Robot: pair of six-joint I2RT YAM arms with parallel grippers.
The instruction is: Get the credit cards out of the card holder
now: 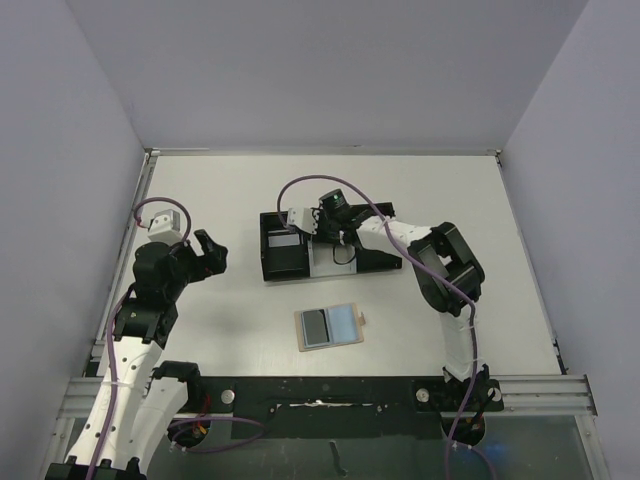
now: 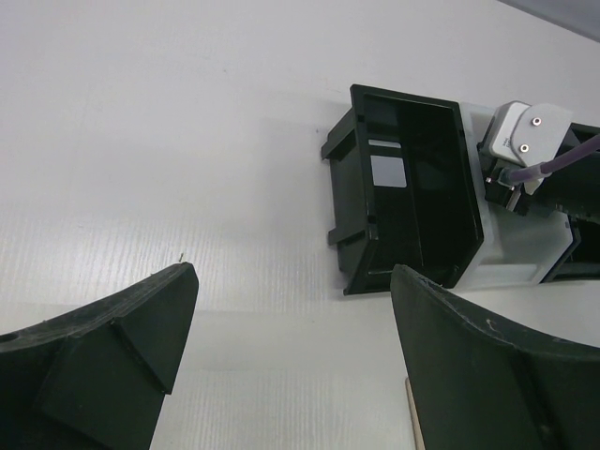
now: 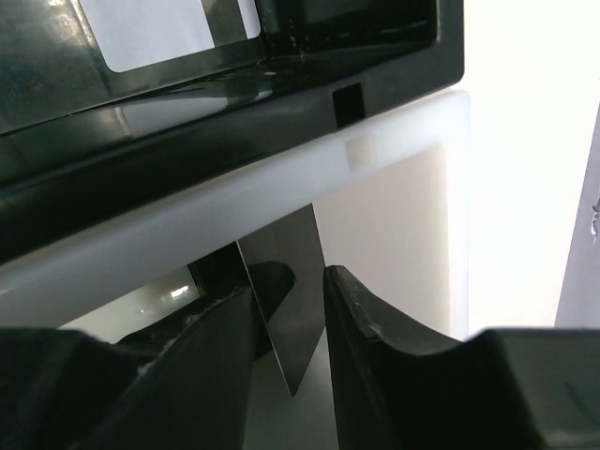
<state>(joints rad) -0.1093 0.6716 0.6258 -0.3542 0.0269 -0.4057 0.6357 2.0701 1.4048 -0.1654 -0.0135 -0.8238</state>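
Observation:
The card holder (image 1: 331, 326) lies open and flat on the table in front of the tray, with two blue-grey panels facing up; its tan edge (image 2: 413, 414) shows beside my left gripper's right finger. My right gripper (image 1: 326, 232) reaches down into the tray's white middle compartment (image 1: 336, 263). In the right wrist view its jaws (image 3: 307, 281) stand slightly apart, with a dark glossy credit card (image 3: 298, 323) upright between them, leaning against the left finger. My left gripper (image 1: 208, 252) hovers open and empty left of the tray, its wide gap (image 2: 292, 272) over bare table.
The black three-compartment tray (image 1: 283, 264) sits mid-table. Its left black compartment (image 2: 412, 187) holds a pale card (image 3: 155, 33). The right arm's elbow (image 1: 455, 268) rises to the right of the tray. Walls close off the table at the back and on both sides.

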